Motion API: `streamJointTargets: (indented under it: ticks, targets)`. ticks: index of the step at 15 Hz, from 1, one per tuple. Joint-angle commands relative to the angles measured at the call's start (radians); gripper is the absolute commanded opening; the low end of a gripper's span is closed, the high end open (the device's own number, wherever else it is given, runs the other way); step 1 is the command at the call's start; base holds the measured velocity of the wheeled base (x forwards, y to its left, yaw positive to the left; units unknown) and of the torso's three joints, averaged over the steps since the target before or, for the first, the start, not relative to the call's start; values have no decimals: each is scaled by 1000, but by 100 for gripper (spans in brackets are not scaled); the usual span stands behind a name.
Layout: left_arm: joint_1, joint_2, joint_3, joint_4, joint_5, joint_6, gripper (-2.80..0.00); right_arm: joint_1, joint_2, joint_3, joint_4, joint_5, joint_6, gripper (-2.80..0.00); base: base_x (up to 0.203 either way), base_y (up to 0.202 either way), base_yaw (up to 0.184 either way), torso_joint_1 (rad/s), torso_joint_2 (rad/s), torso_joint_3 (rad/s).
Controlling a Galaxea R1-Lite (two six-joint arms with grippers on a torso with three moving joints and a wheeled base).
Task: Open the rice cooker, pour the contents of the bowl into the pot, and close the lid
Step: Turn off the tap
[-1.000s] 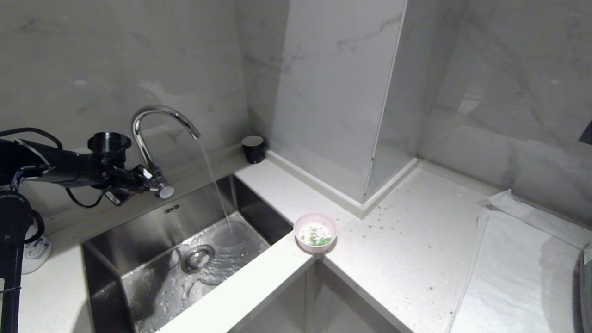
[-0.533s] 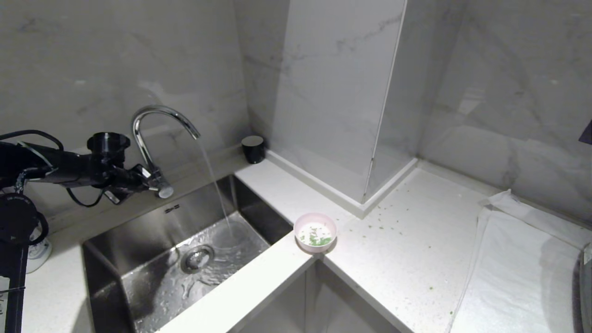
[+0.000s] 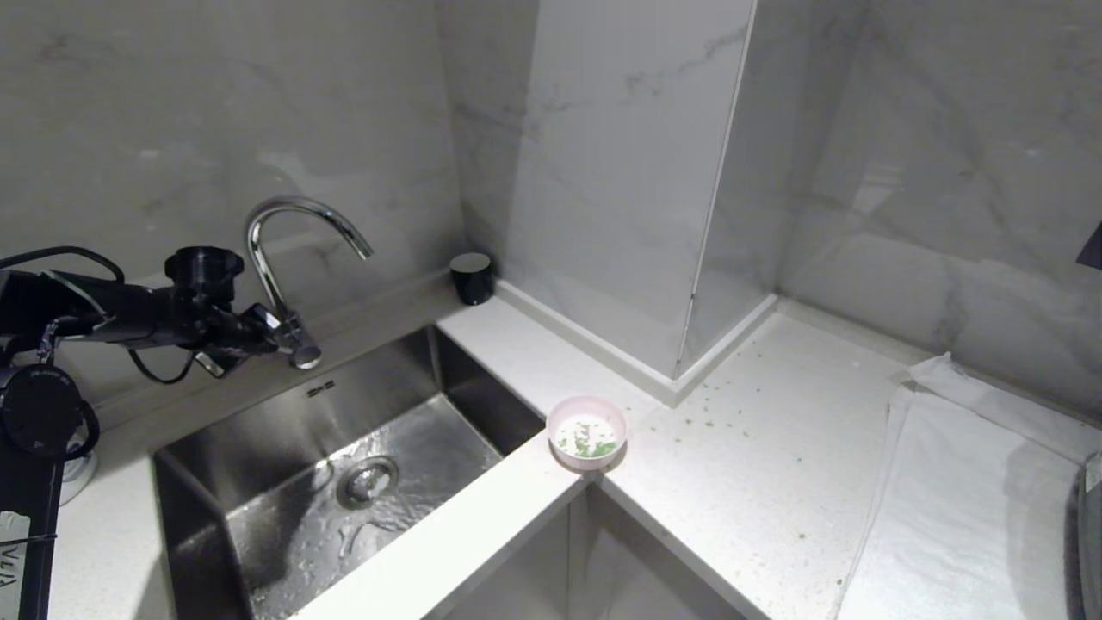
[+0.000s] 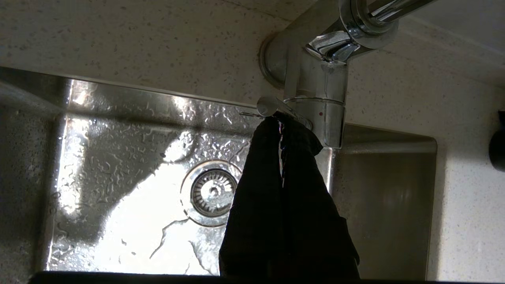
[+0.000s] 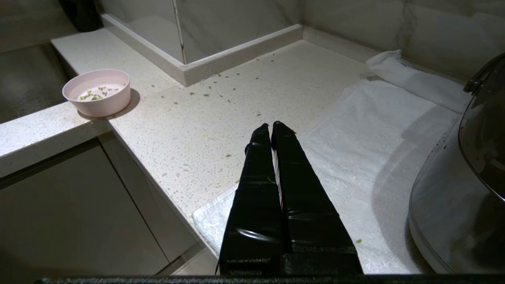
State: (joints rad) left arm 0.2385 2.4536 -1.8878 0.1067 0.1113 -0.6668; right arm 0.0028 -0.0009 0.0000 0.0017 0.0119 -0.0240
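The pale pink bowl (image 3: 587, 430) stands on the counter corner beside the sink, with green contents (image 3: 591, 446) lying in its white inside. It also shows in the right wrist view as the bowl (image 5: 97, 92). Only a rounded side of the rice cooker (image 5: 438, 205) shows at the far right, on a white towel. The dark lid (image 5: 487, 130) is cut off by the frame edge, and the pot is hidden. My left gripper (image 3: 280, 331) is shut, its tips (image 4: 281, 120) against the faucet lever (image 4: 270, 106). My right gripper (image 5: 270, 124) is shut and empty above the counter's front edge.
The curved faucet (image 3: 293, 211) stands over the wet steel sink (image 3: 215, 448). A black cup (image 3: 473, 277) sits at the back corner. Green bits (image 3: 723, 413) lie scattered on the counter. A white towel (image 3: 973, 491) covers the right side.
The water stream from the faucet has stopped. My left gripper and the lever have shifted slightly.
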Motion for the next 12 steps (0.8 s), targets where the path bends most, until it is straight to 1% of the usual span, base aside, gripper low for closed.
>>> streamJointTargets:
  ticks: [1, 3, 5, 7, 10, 12]
  targets:
    - [-2, -34, 32, 6, -1, -8, -280, 0, 1, 2, 0, 0, -1, -280, 0, 0, 0, 0, 0, 0]
    - [-17, -114, 120, 6, -14, -9, -280, 0, 1, 2, 1, 0, -1, -280, 0, 0, 0, 0, 0, 0]
    - [-48, -213, 229, 1, -45, -11, -280, 0, 1, 2, 1, 0, -1, -280, 0, 0, 0, 0, 0, 0]
    - [-92, -326, 336, -2, -79, -12, -280, 0, 1, 2, 0, 0, -1, -280, 0, 0, 0, 0, 0, 0]
    - [-172, -526, 525, -7, -159, -4, -280, 0, 1, 2, 0, 0, -1, -280, 0, 0, 0, 0, 0, 0]
    - [-228, -659, 676, -47, -181, 22, -280, 0, 1, 2, 0, 0, -1, -280, 0, 0, 0, 0, 0, 0]
